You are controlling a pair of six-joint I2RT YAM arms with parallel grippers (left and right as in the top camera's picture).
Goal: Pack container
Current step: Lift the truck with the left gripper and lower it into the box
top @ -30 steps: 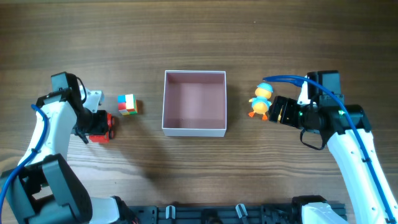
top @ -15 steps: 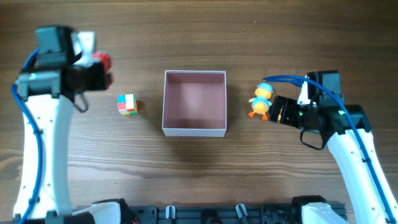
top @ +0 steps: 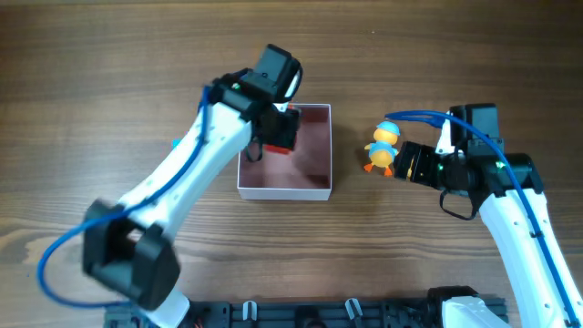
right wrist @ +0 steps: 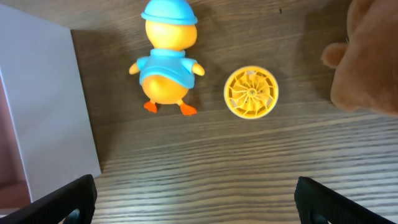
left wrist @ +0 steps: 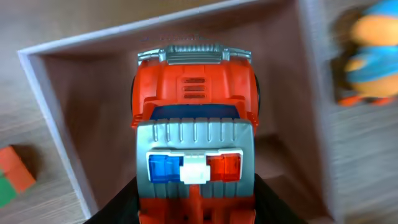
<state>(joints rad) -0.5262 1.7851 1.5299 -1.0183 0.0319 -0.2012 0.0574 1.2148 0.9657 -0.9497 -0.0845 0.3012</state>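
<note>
Brown wooden tabletop [top: 437,55]. The square white-walled container with a dusty pink inside [top: 284,192] sits mid-tabletop, opening up; it is square, so no long axis. Nothing lies inside yet. Left gripper [top: 276,126] clamped on a red toy police car [left wrist: 194,118] over the inside, long axis along the gripper, bumper toward the far wall. Right gripper [right wrist: 194,198] wide, holding nothing. Yellow-blue duck toy [right wrist: 166,68], multicolour cube [left wrist: 13,177] and yellow disc [right wrist: 251,92] are outside. Early stage, I judge.

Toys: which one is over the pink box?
The red toy car, held by the left hand over the container; the duck and the coloured cube sit outside it.
</note>
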